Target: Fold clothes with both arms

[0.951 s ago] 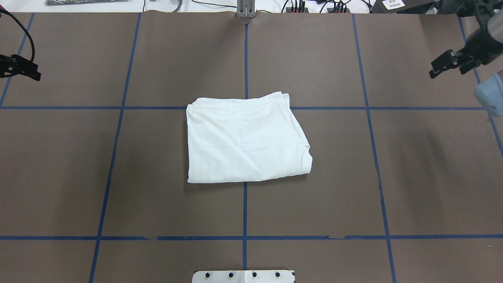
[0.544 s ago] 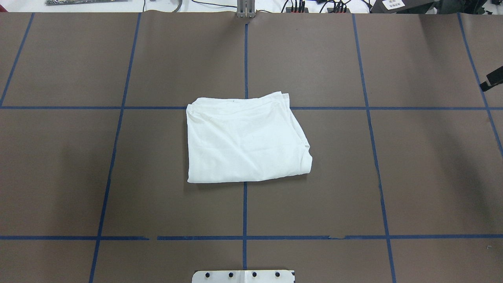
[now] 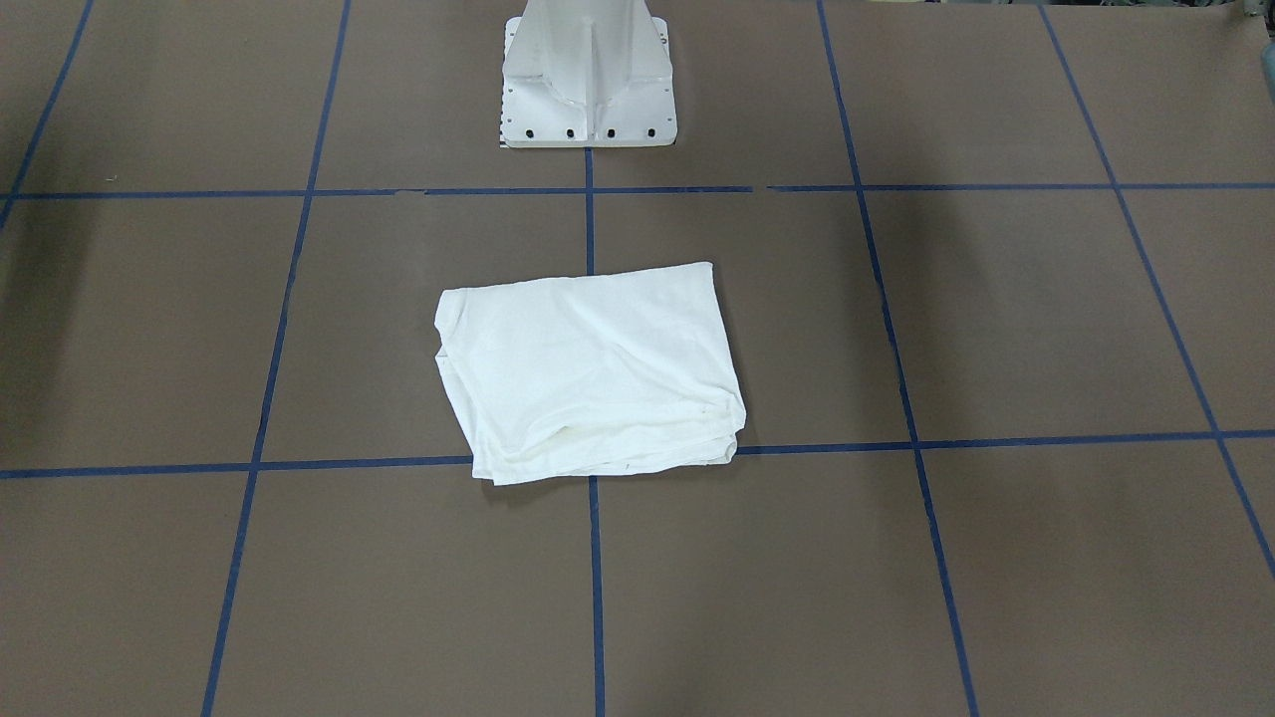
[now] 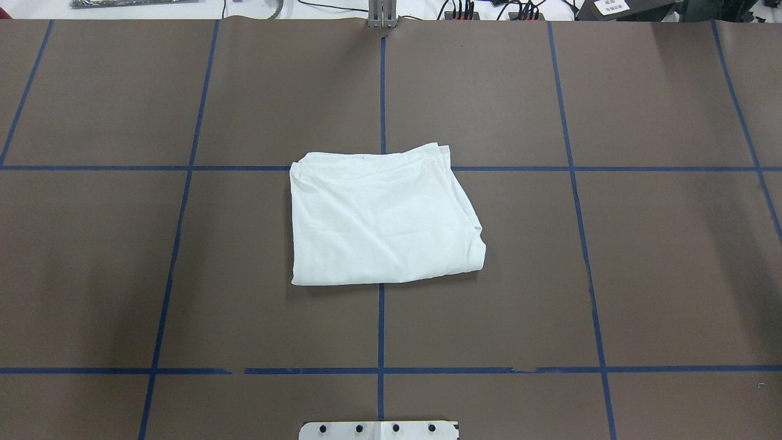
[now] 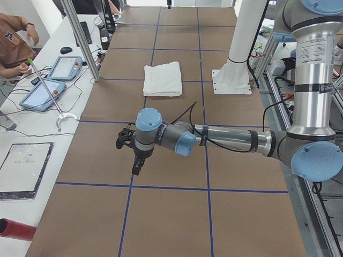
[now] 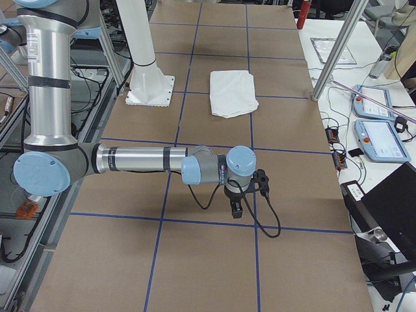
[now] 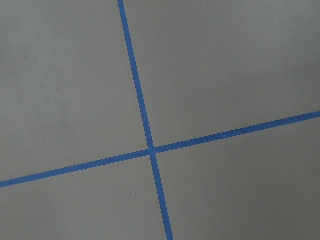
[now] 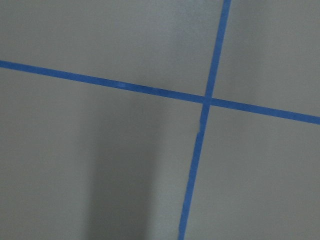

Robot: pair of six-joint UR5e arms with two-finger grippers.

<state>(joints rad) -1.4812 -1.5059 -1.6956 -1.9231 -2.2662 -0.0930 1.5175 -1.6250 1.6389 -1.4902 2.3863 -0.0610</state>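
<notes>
The clothes [image 4: 382, 220] lie folded into a white, roughly square stack in the middle of the brown mat, also seen in the front view [image 3: 588, 368] and small in both side views [image 5: 163, 78] [image 6: 233, 92]. No text or collar shows. Both arms are stretched out low, far from the clothes. The left gripper [image 5: 136, 168] shows only in the exterior left view, and the right gripper [image 6: 236, 209] only in the exterior right view, so I cannot tell whether either is open or shut. Both wrist views hold only mat and a cross of blue tape [image 7: 151, 150] [image 8: 207, 100].
The white pedestal base [image 3: 588, 90] stands on the robot's side of the mat. Blue tape lines grid the mat. Beyond its far edge a side table carries tablets [image 5: 63, 67] with a person [image 5: 10, 43] beside it, and cables [image 4: 464, 9] lie there.
Both grippers have moved outward and left the overhead view, the left off the left edge first, the right off the right edge after. The clothes have not moved.
</notes>
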